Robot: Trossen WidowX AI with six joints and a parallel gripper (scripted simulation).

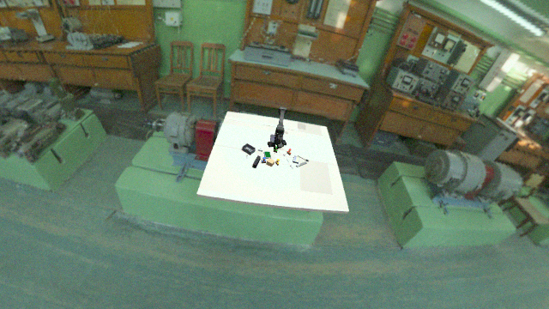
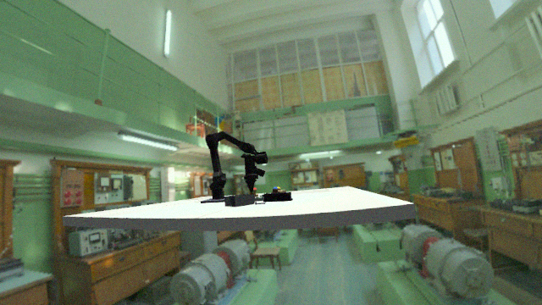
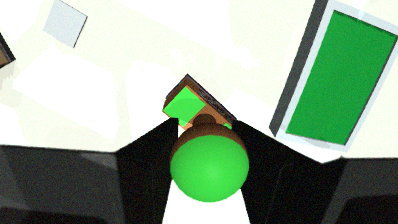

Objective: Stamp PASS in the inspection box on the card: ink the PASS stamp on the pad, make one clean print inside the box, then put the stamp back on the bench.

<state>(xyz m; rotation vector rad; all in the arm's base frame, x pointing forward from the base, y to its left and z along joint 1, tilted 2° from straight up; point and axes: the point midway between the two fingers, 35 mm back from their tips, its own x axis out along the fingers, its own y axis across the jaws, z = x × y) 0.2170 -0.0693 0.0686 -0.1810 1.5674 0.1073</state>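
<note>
My gripper (image 3: 205, 127) (image 1: 276, 146) (image 2: 251, 193) points down and is shut on the green-knobbed stamp. The stamp (image 3: 210, 167) (image 1: 275, 149) has a brown neck and a brown rectangular block with a bright green patch on top. Its lettered side edge shows in the wrist view; its underside is hidden. The green ink pad (image 3: 342, 80) (image 1: 268, 154) lies open in a grey-rimmed case, to the right of the stamp in the wrist view and apart from it. I cannot make out the card's inspection box or any print. How high the stamp is above the bench is unclear.
A red-topped piece (image 1: 289, 151), a yellow one (image 1: 278, 161) and a blue one (image 1: 264, 160) stand nearby. A tan block (image 1: 270, 162), a long black object (image 1: 256, 161) and a dark tray (image 1: 248, 148) are around the pad. A small pale square (image 3: 65, 23) lies upper left.
</note>
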